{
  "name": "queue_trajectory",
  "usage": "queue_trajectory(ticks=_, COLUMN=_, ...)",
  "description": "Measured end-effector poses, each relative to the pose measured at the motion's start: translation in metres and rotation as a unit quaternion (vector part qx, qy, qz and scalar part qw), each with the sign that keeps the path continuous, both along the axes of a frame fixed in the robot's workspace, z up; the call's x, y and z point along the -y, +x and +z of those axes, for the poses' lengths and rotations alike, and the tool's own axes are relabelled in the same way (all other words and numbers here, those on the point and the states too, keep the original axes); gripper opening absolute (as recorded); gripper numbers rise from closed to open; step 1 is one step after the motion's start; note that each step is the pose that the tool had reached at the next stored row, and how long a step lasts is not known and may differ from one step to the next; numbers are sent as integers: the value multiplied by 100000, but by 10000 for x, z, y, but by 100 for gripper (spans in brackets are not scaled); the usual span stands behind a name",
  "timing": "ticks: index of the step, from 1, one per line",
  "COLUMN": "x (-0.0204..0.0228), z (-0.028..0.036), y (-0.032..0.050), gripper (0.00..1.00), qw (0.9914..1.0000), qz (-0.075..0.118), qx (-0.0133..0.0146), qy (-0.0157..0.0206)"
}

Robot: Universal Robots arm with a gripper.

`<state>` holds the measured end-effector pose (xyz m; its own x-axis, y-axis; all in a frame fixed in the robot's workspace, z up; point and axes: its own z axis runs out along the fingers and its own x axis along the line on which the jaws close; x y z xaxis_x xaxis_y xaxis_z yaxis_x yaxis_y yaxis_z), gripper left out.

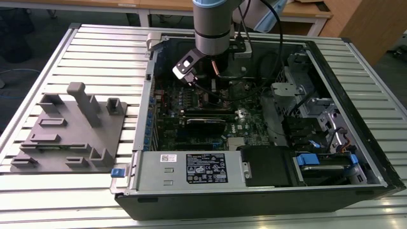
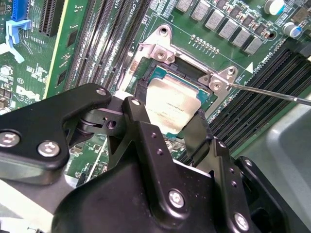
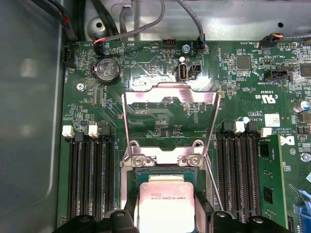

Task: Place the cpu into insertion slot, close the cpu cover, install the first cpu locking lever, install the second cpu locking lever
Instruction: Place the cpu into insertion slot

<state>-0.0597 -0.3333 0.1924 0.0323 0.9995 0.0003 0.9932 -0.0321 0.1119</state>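
The cpu [image 2: 171,108], a flat silver-grey square, hangs between my gripper's [image 2: 167,119] two black fingers [image 2: 138,114], tilted just over the insertion slot [image 2: 167,74]. The jaws press on its two opposite edges. In the first wrist view the cpu [image 3: 165,204] covers most of the insertion slot [image 3: 165,171], with a strip of the dark socket still showing beyond it. The cpu cover [image 3: 170,93], a silvery frame with a large window, stands swung open behind the slot. A thin locking lever [image 2: 272,93] sticks out sideways from the socket's corner; a lever rod [image 3: 214,182] runs beside the socket.
The arm [image 1: 210,28] reaches down into an open computer case [image 1: 254,191] on a slatted table. Long black memory slots [image 3: 90,179] flank the socket on both sides. A grey fixture block [image 1: 70,129] stands at the exterior view's left.
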Motion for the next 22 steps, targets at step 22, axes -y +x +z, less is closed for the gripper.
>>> queue_trajectory(ticks=22, x=-2, z=-1, y=1, gripper=54, qw=100000, qz=-2, qx=-1, qy=43)
